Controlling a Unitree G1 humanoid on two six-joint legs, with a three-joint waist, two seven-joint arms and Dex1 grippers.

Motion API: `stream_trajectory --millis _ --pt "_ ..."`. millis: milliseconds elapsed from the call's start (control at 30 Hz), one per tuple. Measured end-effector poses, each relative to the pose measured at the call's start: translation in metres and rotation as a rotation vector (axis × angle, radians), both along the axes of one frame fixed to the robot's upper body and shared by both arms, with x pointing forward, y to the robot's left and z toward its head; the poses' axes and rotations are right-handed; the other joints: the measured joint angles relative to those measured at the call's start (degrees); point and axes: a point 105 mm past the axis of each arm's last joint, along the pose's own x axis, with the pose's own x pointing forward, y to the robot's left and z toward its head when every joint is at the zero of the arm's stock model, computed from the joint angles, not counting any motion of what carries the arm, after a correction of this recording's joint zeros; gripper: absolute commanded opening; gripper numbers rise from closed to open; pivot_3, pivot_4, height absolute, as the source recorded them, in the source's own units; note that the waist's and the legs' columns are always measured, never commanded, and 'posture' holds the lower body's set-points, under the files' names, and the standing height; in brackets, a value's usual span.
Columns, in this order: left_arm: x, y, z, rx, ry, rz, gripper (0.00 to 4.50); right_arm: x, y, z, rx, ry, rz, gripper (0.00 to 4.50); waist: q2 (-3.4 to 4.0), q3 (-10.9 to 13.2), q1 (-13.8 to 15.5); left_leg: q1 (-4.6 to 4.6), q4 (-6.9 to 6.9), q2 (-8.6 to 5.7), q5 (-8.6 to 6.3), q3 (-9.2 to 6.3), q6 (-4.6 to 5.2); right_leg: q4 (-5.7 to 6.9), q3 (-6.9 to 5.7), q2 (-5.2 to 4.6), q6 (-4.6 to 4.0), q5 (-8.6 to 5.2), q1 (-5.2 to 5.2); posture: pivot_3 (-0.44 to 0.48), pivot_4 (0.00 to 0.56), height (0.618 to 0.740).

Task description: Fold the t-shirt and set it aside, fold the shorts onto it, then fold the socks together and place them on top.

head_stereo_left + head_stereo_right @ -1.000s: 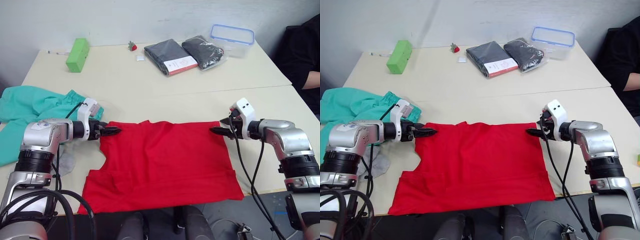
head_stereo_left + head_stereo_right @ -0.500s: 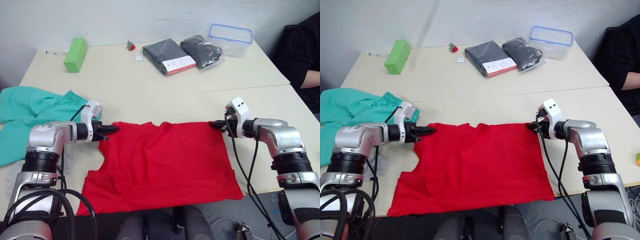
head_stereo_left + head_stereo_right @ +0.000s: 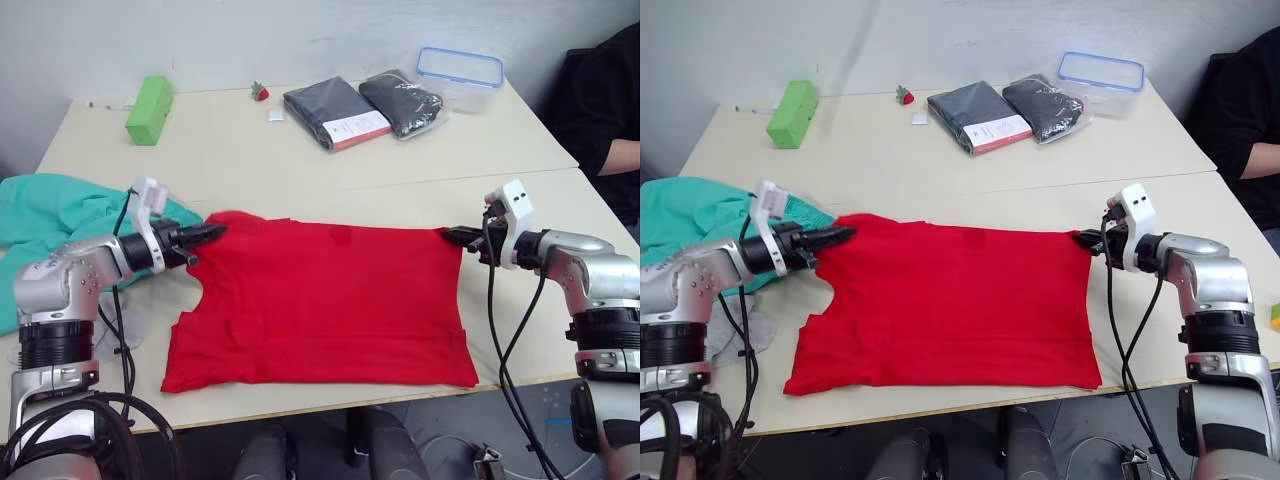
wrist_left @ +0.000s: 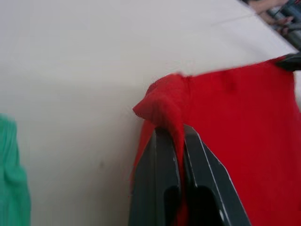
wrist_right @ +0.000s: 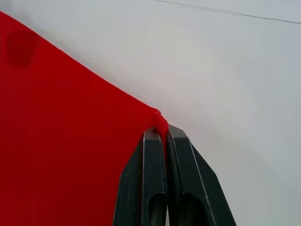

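t-shirt (image 3: pixel 320 300): spread flat at table's (image 3: pixel 300 150) near edge | left gripper (image 3: pixel 205 235): pinches its far-left corner; right gripper (image 3: pixel 455 236): clamps far-right corner | shorts (image 3: pixel 50 215): crumpled beside left arm

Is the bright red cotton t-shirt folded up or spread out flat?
Spread out. The bright red cotton t-shirt lies open on the table, each far corner pinched by the left gripper and right gripper.

Pale table (image 3: pixel 300 160) is carrying the red t-shirt (image 3: pixel 320 300) between both pincers, teal shorts (image 3: pixel 50 215) lying behind the left pincer (image 3: pixel 212 233), packaged clothes, green block (image 3: pixel 140 108) sitting far beyond.
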Motion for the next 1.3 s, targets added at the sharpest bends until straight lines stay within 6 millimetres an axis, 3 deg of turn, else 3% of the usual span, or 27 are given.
stream_trajectory --millis 167,300,467,533,633,867,1000,1067,1133,1300 --pt "0.011 -0.007 -0.022 0.093 0.024 0.039 0.0 0.001 0.008 -0.01 -0.031 0.01 0.014 0.03 0.0 0.0 0.1 0.0 0.0 -0.02 0.0 0.0 0.0 0.0 0.0 0.01 0.01 0.01 0.0 0.0 0.15 0.74" --pt "0.014 -0.01 -0.027 0.102 0.018 0.036 0.0 0.002 0.011 -0.011 -0.038 0.004 0.02 0.03 0.0 0.0 0.04 -0.01 0.0 0.0 0.0 0.0 0.0 -0.01 -0.01 0.01 0.01 0.0 -0.01 0.0 0.15 0.74" --pt "0.001 -0.009 -0.027 0.112 0.028 -0.054 0.0 -0.001 0.015 -0.007 -0.046 -0.014 0.057 0.03 0.0 0.0 -0.04 0.0 -0.01 0.03 -0.01 0.0 -0.01 -0.02 -0.01 0.01 0.0 0.0 -0.01 0.0 0.15 0.74" --pt "-0.004 -0.005 -0.028 0.1 0.057 -0.058 0.44 -0.004 0.013 -0.009 -0.061 -0.018 0.061 0.0 0.0 0.0 -0.03 -0.01 -0.01 0.04 -0.01 -0.01 -0.01 -0.03 -0.01 0.0 0.0 0.0 -0.01 0.0 0.15 0.74" --pt "-0.01 -0.004 -0.022 0.073 0.087 -0.072 1.29 -0.007 0.013 -0.012 -0.058 -0.002 0.067 0.73 0.0 0.0 -0.03 -0.02 0.0 0.02 -0.01 -0.01 -0.01 -0.02 0.0 -0.02 0.0 0.0 -0.01 0.0 0.15 0.74" --pt "-0.014 -0.008 0.003 0.024 0.132 -0.12 3.49 -0.016 0.023 0.001 -0.074 -0.054 0.142 3.15 -0.02 0.01 0.28 -0.04 0.02 -0.03 0.0 -0.04 0.01 -0.01 -0.04 0.05 0.01 0.0 0.0 0.0 0.15 0.74" --pt "0.009 -0.012 0.048 -0.147 0.126 -0.088 3.49 -0.021 0.034 0.015 -0.063 -0.106 0.203 3.15 -0.04 0.02 0.6 -0.04 0.04 -0.06 0.02 -0.03 0.03 -0.01 -0.05 0.17 0.02 0.01 0.0 0.0 0.15 0.74" --pt "0.024 -0.011 0.06 -0.213 0.146 -0.036 3.49 -0.023 0.038 0.021 -0.059 -0.128 0.225 3.15 -0.04 0.02 0.81 -0.01 0.02 -0.08 0.01 -0.01 0.03 0.0 -0.08 0.19 0.02 0.01 0.01 0.0 0.15 0.74" --pt "0.037 -0.01 0.055 -0.237 0.205 0.03 3.49 -0.025 0.042 0.026 -0.058 -0.147 0.242 3.15 -0.04 0.02 1.02 0.0 0.01 -0.08 0.01 0.03 0.03 0.0 -0.18 0.21 0.04 0.02 -0.01 0.0 0.15 0.74" --pt "0.051 -0.013 0.012 -0.212 0.381 0.128 3.49 -0.038 0.063 0.043 -0.036 -0.197 0.331 3.15 -0.16 0.09 1.02 -0.05 0.01 -0.05 0.01 0.07 0.03 0.02 -0.47 0.28 0.03 0.02 -0.09 0.0 0.15 0.74"
